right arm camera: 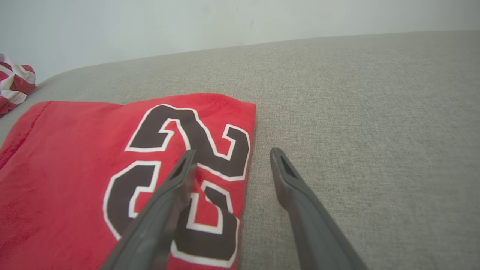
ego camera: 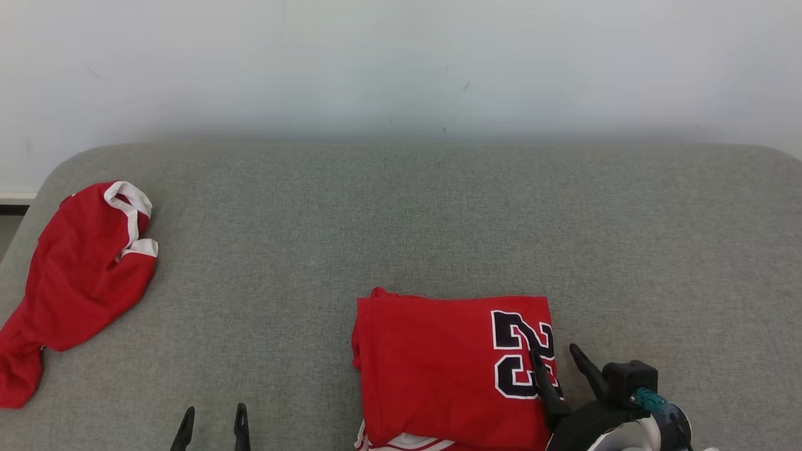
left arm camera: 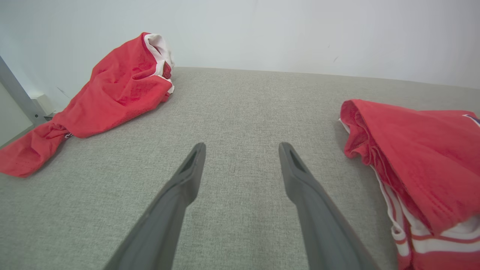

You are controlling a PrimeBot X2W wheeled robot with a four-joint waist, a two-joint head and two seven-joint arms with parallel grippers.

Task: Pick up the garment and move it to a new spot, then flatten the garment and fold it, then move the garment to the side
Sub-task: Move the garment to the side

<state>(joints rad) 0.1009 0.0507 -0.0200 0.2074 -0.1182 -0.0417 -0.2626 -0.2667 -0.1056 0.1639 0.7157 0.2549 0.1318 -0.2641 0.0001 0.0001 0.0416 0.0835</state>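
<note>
Jersey (ego camera: 432, 363) lies folded. Right gripper (ego camera: 553, 351) hangs over its edge, jaws apart; left gripper (ego camera: 215, 408), also open, is over bare cushion. Pinch every layer together.

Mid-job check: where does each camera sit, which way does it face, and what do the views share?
Head view: from the head, forward and down across the grey cushion to the wall; left hand and right hand at the bottom edge.
Left wrist view: along the left hand's open fingers over bare cushion; crumpled garment ahead-left.
Right wrist view: along the right hand's open fingers, one over the folded jersey, one over cushion.
Shared: the folded jersey is in all three.
</note>
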